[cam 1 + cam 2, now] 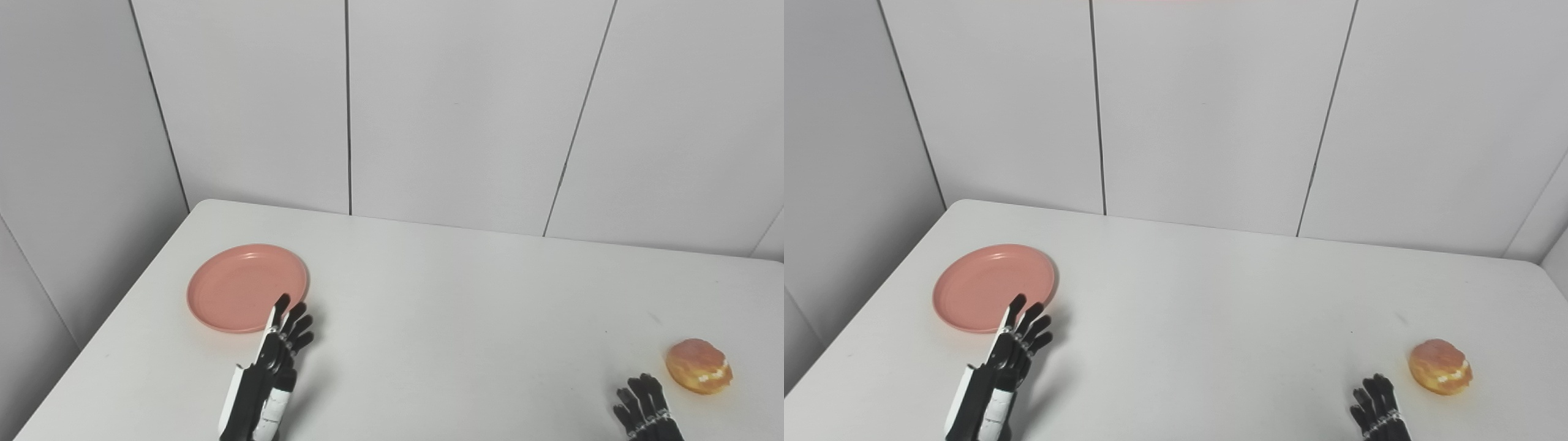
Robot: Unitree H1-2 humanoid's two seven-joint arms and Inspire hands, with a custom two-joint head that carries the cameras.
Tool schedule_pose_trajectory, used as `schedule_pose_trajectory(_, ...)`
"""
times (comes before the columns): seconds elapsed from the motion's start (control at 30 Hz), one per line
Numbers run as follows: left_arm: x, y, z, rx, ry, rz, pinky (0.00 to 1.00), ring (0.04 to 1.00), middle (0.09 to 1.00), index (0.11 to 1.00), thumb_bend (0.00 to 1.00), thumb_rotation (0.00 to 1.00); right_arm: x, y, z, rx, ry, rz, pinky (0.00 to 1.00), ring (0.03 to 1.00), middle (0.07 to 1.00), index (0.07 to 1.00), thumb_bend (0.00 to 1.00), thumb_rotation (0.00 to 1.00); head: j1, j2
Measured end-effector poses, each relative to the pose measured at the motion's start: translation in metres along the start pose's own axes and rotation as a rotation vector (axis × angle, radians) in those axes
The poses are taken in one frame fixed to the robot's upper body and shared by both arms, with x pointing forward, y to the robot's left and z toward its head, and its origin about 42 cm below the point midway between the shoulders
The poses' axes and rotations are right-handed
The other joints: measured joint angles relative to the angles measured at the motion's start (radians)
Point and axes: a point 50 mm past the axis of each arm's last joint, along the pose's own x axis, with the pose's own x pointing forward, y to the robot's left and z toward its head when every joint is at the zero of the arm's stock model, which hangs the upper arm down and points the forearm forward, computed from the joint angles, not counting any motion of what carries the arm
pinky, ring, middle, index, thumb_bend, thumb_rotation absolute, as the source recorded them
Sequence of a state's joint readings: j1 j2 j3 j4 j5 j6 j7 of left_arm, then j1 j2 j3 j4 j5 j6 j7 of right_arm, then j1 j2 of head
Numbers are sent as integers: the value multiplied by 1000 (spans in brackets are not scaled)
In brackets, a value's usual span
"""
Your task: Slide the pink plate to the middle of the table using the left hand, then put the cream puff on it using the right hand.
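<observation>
Pink plate (246,286) sits on the white table (429,318), left side. Left hand (275,358) empty, fingers extended and apart, tips at the plate's near rim — contact unclear. Cream puff (699,366) lies far right; right hand (646,410) empty, fingers spread, just beside it.

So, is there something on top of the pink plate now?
No food lies on the pink plate; its visible surface is bare. The left hand reaches over its near rim with fingers apart, hiding a small part of that edge. The cream puff sits far right on the table.
</observation>
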State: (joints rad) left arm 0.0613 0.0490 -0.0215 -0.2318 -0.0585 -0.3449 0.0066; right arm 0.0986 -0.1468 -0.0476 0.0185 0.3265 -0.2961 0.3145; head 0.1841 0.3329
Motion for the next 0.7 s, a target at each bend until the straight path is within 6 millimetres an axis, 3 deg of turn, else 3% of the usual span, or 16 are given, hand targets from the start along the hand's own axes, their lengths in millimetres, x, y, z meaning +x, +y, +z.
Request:
schedule_pose_trajectory(0.13,20,15,24,36,-115,31,830,894,930,976,977,900,0,1,0,0,-10,1,1000,991,1000,1000,876,1000,5,2)
schedule_pose_trajectory(0.3,22,34,38,100,-161,95,806,874,908,972,979,871,-1,-2,0,-7,-9,-2,1000,989,1000,1000,874,994,2,2)
schedule_pose_trajectory(0.53,44,70,41,239,-190,125,812,876,909,974,939,915,-1,-2,0,-8,-12,-2,1000,974,1000,1000,887,995,-2,-2)
schedule_pose_trajectory(0.7,64,98,25,357,-146,162,802,881,917,989,967,905,-1,-2,0,-8,-12,0,1000,975,1000,1000,898,989,-5,3)
